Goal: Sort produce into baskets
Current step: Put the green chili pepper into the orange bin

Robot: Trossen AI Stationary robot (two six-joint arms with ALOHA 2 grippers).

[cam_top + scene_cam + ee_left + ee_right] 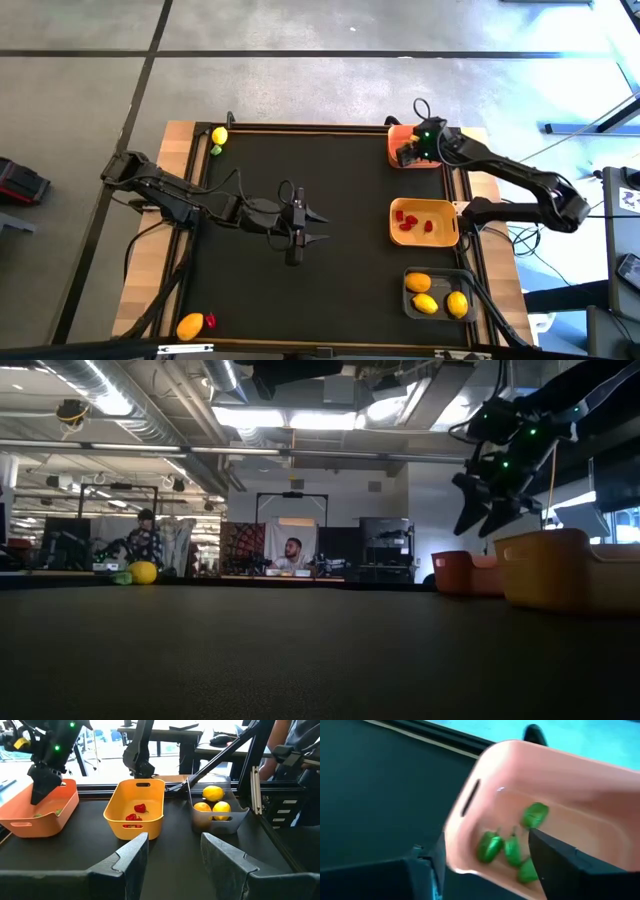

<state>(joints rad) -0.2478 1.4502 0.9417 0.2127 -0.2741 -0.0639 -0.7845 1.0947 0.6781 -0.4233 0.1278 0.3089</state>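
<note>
- Sorting looked well advanced: three lemons lay in the dark grey basket at the table's near right corner, and several red pieces sat in the yellow-tan basket midway along the right edge.
- The orange basket at the far right corner held at least four green pieces, as the right wrist view showed.
- The right gripper hung just above that orange basket, its jaws parted and holding nothing visible, apparently just past a drop.
- Four pieces, by the overhead view, were left on the table: a lemon with a small green piece touching or just beside it at the far left corner, and a second lemon with a red piece just beside it at the near left corner.
- The left gripper waited low near the table's middle, jaws wide open and empty, pointed at the row of baskets.
- The dark mat between the strays and the baskets carried nothing else; the left arm itself stretched in between the two left-hand corners toward the table's middle.
- Beyond the far edge, people sat at desks in the room, well apart from the arms.
</note>
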